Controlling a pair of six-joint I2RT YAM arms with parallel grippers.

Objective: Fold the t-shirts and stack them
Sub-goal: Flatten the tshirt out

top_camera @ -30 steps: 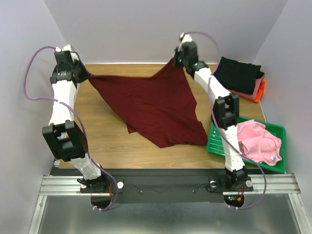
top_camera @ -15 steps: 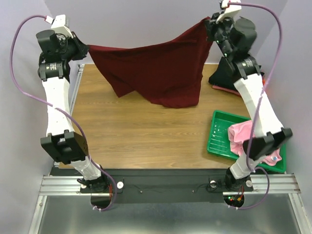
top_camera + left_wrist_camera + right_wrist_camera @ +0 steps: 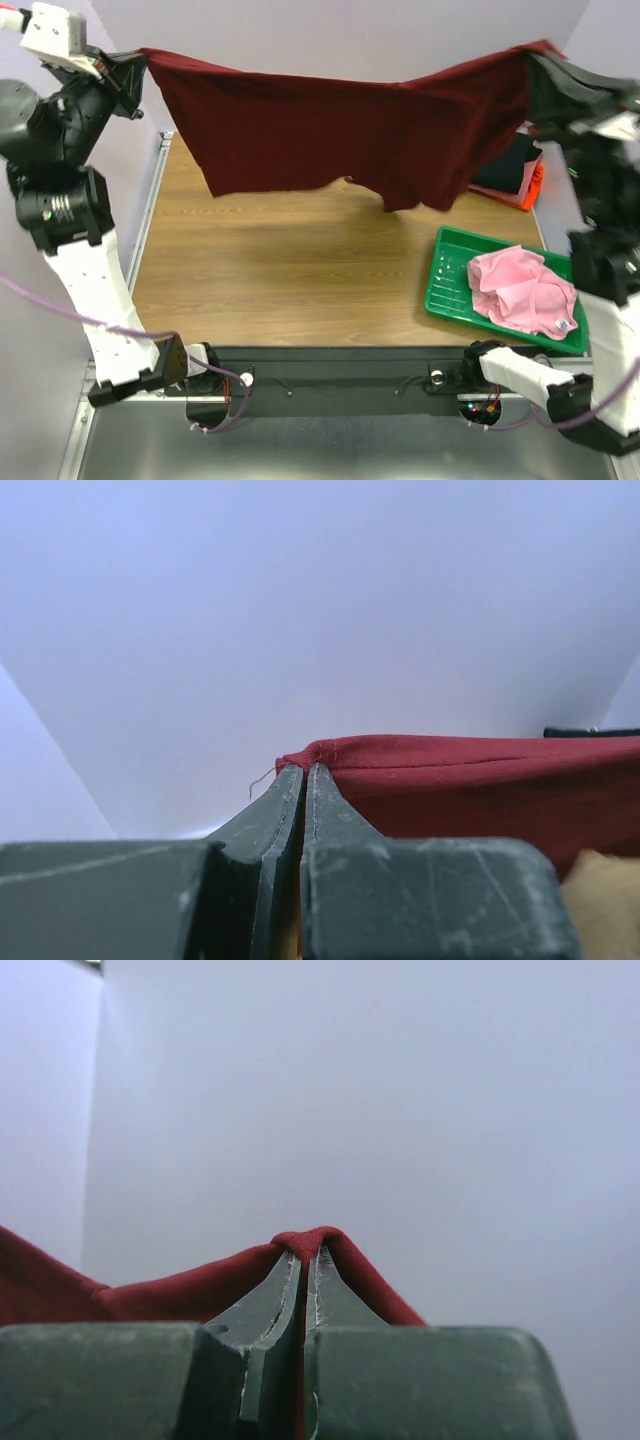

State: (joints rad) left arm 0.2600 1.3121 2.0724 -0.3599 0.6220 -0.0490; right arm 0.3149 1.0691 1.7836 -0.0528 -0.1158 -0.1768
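Observation:
The dark maroon t-shirt (image 3: 340, 130) hangs stretched in the air across the back of the table, held high by both arms. My left gripper (image 3: 140, 60) is shut on its left corner; in the left wrist view the hem (image 3: 420, 770) sits pinched at the tips of my left gripper (image 3: 307, 770). My right gripper (image 3: 535, 60) is shut on the right corner, and the cloth (image 3: 180, 1285) folds over the closed tips of my right gripper (image 3: 308, 1252). A light pink t-shirt (image 3: 520, 290) lies crumpled in the green tray (image 3: 450, 285). Folded black (image 3: 510, 165) and orange (image 3: 535, 185) t-shirts are stacked at the back right, partly hidden by the hanging shirt.
The wooden table (image 3: 290, 260) lies below the hanging shirt. White walls close off the back and both sides. The arm bases are bolted to the rail (image 3: 340, 375) at the near edge.
Both arms have lifted the maroon t-shirt off the table and pulled its corners outward, so it now hangs spread wide and high above the back of the table.

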